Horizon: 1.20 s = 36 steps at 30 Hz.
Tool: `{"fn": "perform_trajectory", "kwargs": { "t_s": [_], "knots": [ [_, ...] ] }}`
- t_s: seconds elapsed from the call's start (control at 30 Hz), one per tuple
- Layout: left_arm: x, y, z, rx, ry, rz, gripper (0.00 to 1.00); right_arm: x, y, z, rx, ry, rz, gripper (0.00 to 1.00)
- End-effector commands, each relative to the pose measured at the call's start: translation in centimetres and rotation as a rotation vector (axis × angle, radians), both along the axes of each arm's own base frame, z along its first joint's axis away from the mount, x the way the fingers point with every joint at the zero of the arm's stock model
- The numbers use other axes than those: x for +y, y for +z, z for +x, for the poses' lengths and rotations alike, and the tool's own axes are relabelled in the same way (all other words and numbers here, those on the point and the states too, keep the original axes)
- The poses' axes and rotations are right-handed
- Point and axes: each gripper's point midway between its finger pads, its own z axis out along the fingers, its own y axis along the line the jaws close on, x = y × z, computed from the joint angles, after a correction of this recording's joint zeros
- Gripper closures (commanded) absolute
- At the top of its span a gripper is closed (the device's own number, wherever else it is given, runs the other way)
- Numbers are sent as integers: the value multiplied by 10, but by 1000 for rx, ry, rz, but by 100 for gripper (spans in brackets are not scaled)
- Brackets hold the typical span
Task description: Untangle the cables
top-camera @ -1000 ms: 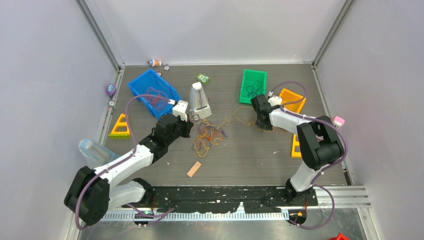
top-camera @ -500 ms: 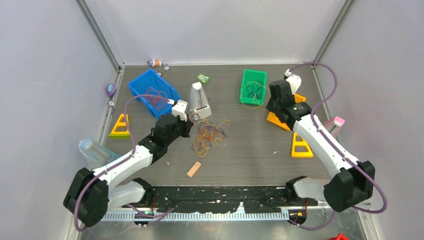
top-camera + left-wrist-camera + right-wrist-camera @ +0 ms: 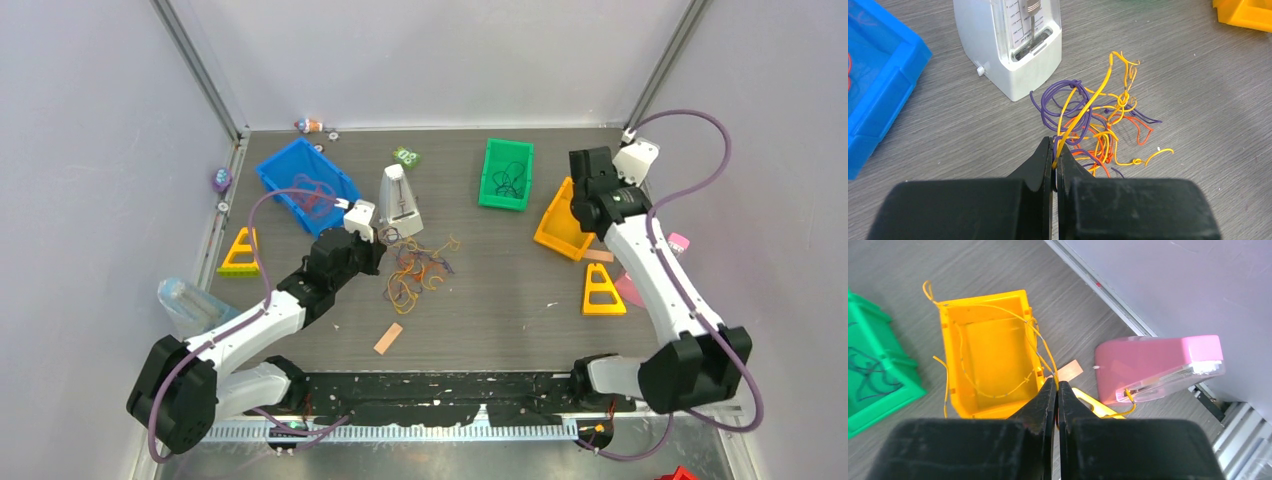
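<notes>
Left end effector (image 3: 1054, 165) — pinching cables (image 3: 1098, 131), metronome (image 3: 1013, 47) beside

The grey wood-grain table (image 3: 500, 310) is carrying a loose tangle of cables (image 3: 415, 270) at its middle, lying just in front of a white metronome (image 3: 399, 200). A blue bin (image 3: 300, 185) is sitting at the back left, and a green bin (image 3: 506, 172) and an orange bin (image 3: 558, 225) at the back right. One yellow triangle (image 3: 240, 253) is lying near the left edge, another (image 3: 602, 291) near the right beside a pink metronome (image 3: 1158, 365), and a tan strip (image 3: 388, 338) is lying near the front.
</notes>
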Motion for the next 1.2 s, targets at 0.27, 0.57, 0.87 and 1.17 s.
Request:
{"fn": "perform_trajectory", "kwargs": {
  "t_s": [0.27, 0.57, 0.87, 1.17],
  "knots": [
    [-5, 16, 5, -54, -13, -19, 100, -3, -89, 46, 240, -102, -105, 93],
    [-4, 15, 5, -54, -12, -14, 100, 23, -140, 103, 306, 18, -2, 95],
    [-5, 15, 5, -52, -16, -13, 100, 31, -200, 120, 341, 88, 298, 95],
    [-6, 15, 5, -49, -20, -14, 100, 19, -177, 113, 277, 91, 348, 60]
  ]
}}
